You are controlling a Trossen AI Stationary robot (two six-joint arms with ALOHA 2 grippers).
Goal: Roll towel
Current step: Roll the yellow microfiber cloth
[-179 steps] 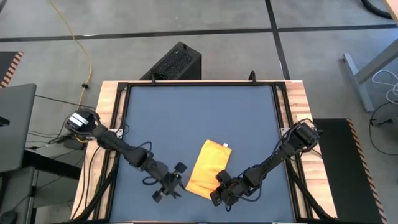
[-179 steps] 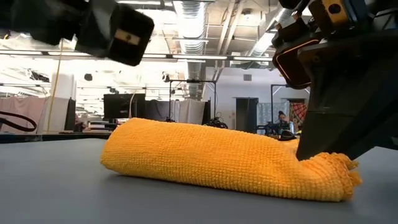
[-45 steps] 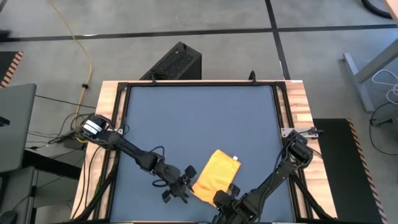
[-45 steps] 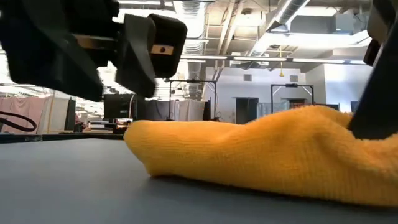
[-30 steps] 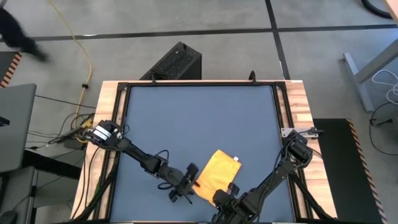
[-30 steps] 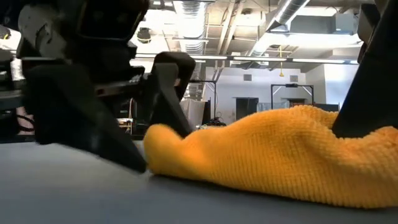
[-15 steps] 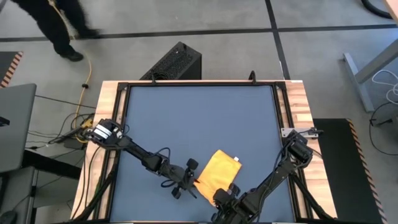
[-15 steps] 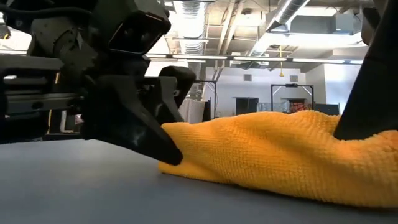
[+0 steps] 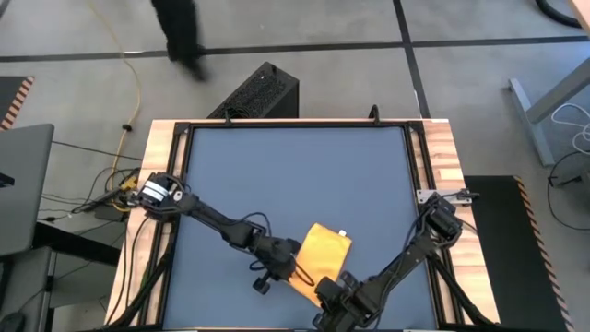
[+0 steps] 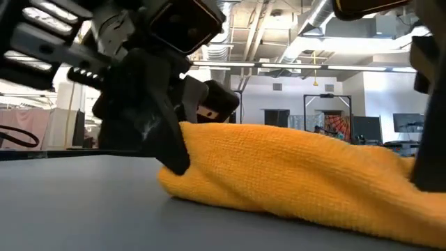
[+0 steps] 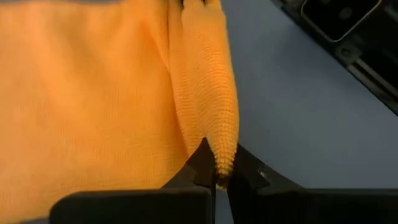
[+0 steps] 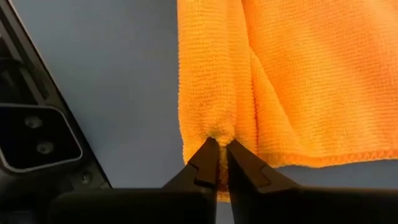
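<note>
The yellow towel (image 9: 318,254) lies folded on the dark mat near the table's near edge, a small white tag (image 9: 343,234) at its far right corner. My left gripper (image 9: 288,266) is at the towel's left edge, shut on a ridge of cloth (image 11: 211,93). My right gripper (image 9: 334,288) is at the towel's near end, also shut on cloth. In the low view the towel (image 10: 293,174) lies as a long low mound, with the left arm (image 10: 150,118) standing at its left end. My left gripper pinches a raised fold at the towel's left edge (image 11: 222,155) between its two fingers. It comes from the table's left, slanting down. The rest of the towel lies on the mat. My right gripper pinches a bunched fold at the towel's near edge (image 12: 217,138), close to a corner, coming from the table's right. The cloth puckers at the fingers, and the towel beyond them lies flat on the mat.
The far half of the dark mat (image 9: 295,175) is bare. A wooden frame (image 9: 441,157) rims the table. A black box (image 9: 258,92) stands on the floor beyond the far edge, and a person (image 9: 180,32) walks past there.
My left gripper has moved toward the table's right onto the towel's left edge and has shut on it, from wide open. The towel's left edge has bunched up into a ridge, and the hump at its right end has flattened.
</note>
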